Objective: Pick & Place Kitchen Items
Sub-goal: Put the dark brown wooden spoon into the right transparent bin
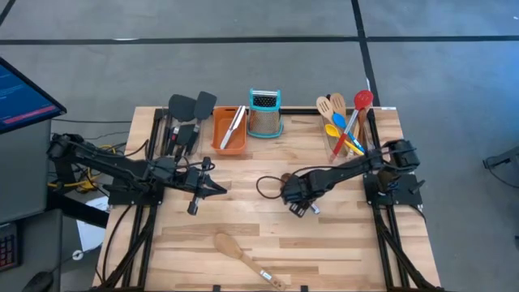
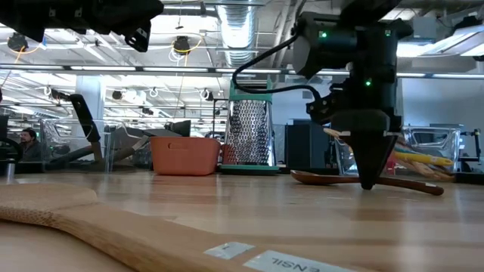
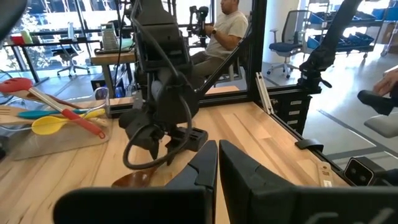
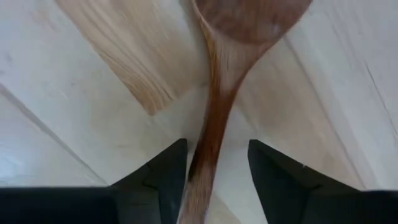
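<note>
Fingers of the right gripper [image 4: 214, 180] straddle the dark wooden spoon's [image 4: 230, 74] handle, parted; an off-centre close could skid it

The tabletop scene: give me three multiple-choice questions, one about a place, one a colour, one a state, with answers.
1. Where does the dark wooden spoon lie?
A. In the orange tray
B. On the table under the right tool
C. Under the left tool

2. What colour is the top of the box grater?
A. Teal
B. Red
C. Yellow

3. How do the right tool's fingers stand?
A. Shut, nothing between them
B. Apart, either side of the spoon's handle
C. Hidden

Answers: 1 B, the right wrist view looks down on it; 2 A, its rim shows teal from above; 3 B, the handle runs between them.
</note>
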`<state>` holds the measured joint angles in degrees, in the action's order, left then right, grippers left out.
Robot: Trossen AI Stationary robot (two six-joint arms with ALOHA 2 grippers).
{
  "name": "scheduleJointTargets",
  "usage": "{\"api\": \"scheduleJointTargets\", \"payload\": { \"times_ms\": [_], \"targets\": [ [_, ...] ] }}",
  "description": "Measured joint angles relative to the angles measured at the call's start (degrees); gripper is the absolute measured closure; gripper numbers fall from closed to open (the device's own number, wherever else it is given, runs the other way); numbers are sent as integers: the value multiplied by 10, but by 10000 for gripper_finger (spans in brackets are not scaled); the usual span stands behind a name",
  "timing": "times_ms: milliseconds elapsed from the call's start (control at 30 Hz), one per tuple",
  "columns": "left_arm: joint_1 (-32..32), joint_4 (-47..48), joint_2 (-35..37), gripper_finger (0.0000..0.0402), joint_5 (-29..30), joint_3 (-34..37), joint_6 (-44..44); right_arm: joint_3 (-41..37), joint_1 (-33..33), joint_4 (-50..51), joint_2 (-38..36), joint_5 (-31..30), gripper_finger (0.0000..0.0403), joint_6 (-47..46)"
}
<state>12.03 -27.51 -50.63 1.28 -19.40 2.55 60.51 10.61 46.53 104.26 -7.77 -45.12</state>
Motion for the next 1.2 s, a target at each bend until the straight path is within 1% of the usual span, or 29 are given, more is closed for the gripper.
{"api": "scheduleJointTargets", "payload": {
  "times_ms": [133, 433, 1033, 1200],
  "targets": [
    [0, 0, 0, 396, 0, 0, 0, 0, -8, -11, 0, 16, 262, 16],
    [0, 0, 0, 396, 0, 0, -16, 0, -10, -18, 0, 24, 365, 22],
    [0, 0, 0, 396, 0, 0, -15, 0, -7, -20, -2, 21, 369, 21],
    [0, 0, 0, 396, 0, 0, -15, 31, 6, -20, -11, 15, 369, 21]
  ]
}}
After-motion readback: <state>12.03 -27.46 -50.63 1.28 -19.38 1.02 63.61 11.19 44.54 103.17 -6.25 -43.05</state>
